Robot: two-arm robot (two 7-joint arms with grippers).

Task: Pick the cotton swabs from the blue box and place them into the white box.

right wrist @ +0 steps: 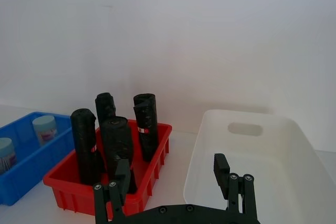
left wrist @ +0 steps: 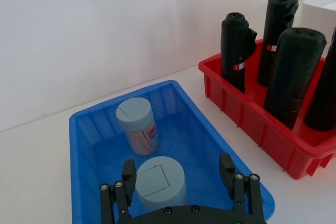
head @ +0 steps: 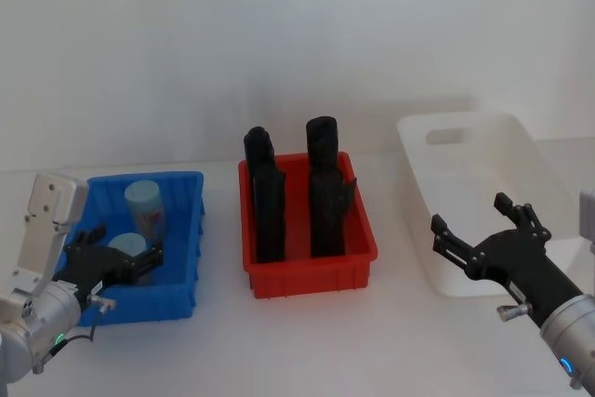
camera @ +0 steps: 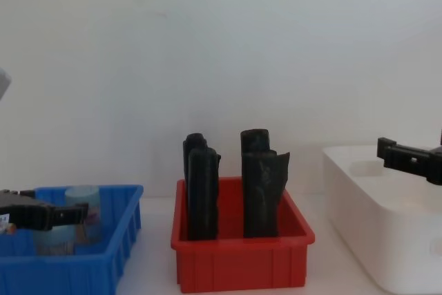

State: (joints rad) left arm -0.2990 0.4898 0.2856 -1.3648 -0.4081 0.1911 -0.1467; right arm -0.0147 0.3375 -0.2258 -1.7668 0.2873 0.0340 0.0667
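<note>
Left of the red bin point(head: 307, 278), on the table point(head: 307, 350), the blue box point(head: 158, 307) holds two cotton-swab jars, both upright. Each is a small clear cylinder capped with a flat, pale blue lid that has a square flip tab marked in its top. Thin beige-white sticks stand packed inside.

The far jar point(left wrist: 137, 124) stands close to the box's back wall, and a pinkish label shows on its side. The near jar point(left wrist: 160, 181) stands toward the front of the box, just in front of the far one and apart from it. From the wrist, mostly its lid can be seen.

The left gripper point(left wrist: 177, 165) reaches into the blue box with its fingers point(left wrist: 128, 174) spread wide on either side of the near jar's top. One finger is just beside the lid, and the other stands clear of it with blue floor showing between. The jar is not gripped.

The right gripper point(right wrist: 171, 169) hangs over the near part of the white box point(head: 483, 169), its fingers also spread wide and holding nothing. The white box is a glossy tub with rounded corners and a slot handle in its far wall, and it sits to the right of the red bin.

Tall black packs point(head: 323, 188) stand upright in the red bin, between the two boxes.
</note>
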